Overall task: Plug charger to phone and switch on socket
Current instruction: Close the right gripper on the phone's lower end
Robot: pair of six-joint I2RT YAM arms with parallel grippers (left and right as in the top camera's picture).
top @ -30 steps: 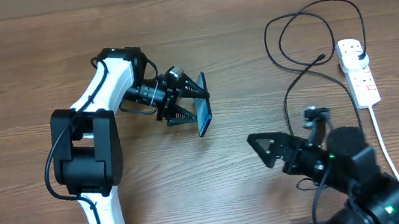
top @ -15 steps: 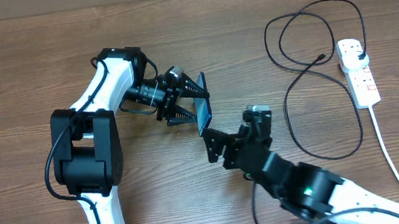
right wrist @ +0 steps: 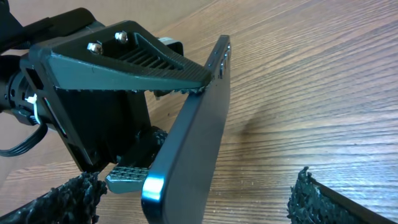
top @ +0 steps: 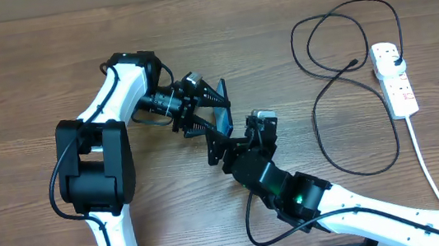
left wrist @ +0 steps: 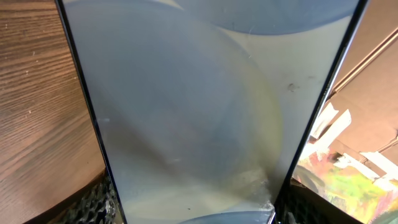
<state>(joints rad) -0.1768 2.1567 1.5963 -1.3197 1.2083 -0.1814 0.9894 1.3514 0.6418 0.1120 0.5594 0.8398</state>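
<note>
My left gripper (top: pixel 220 111) is shut on the phone (top: pixel 225 126) and holds it on edge above the table's middle. In the left wrist view the phone's pale screen (left wrist: pixel 193 112) fills the frame between the fingers (left wrist: pixel 93 205). My right gripper (top: pixel 221 150) is open right below the phone. In the right wrist view the phone's dark lower corner (right wrist: pixel 163 186) sits between its spread fingertips (right wrist: pixel 68 194). The charger (top: pixel 338 85) lies in loops at the right, its small connector (top: pixel 354 63) loose on the wood and its plug (top: pixel 395 60) in the socket (top: pixel 396 82).
The socket's thick white cord (top: pixel 425 167) runs down toward the front right edge. My right arm (top: pixel 353 207) stretches across the front of the table. The left arm (top: pixel 109 102) reaches in from the left.
My right arm has swung from the front right across to the left, bringing its open gripper up to the phone. The left gripper and the phone have stayed put.
</note>
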